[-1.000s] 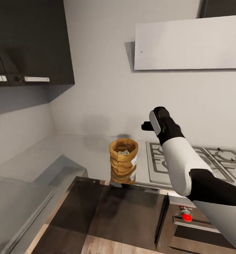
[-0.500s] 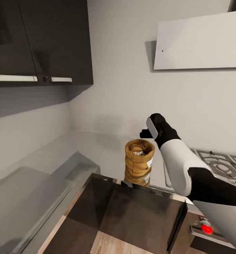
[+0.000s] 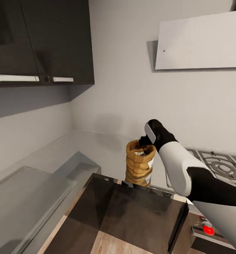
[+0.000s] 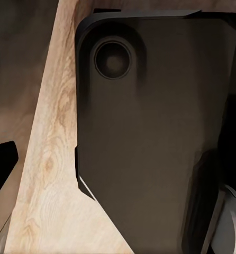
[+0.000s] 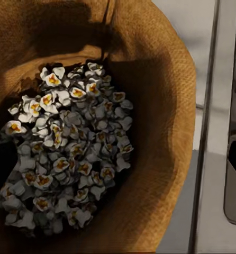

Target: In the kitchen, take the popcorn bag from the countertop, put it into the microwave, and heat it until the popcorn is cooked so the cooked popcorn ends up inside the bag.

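Right gripper [image 3: 143, 140] is hovering right at the popcorn bag [image 3: 140, 163] rim, frame center; can't tell if its fingers are parted or closed. Bag is standing upright on the countertop [image 3: 96, 148], beside the gas hob [image 3: 220, 167]. Right wrist view is looking straight down onto the popcorn [image 5: 65, 153] heaped inside. Bag is likely light, soft, crushable, so pinching the rolled rim seems best. Right arm is reaching forward, wrist tipped down.
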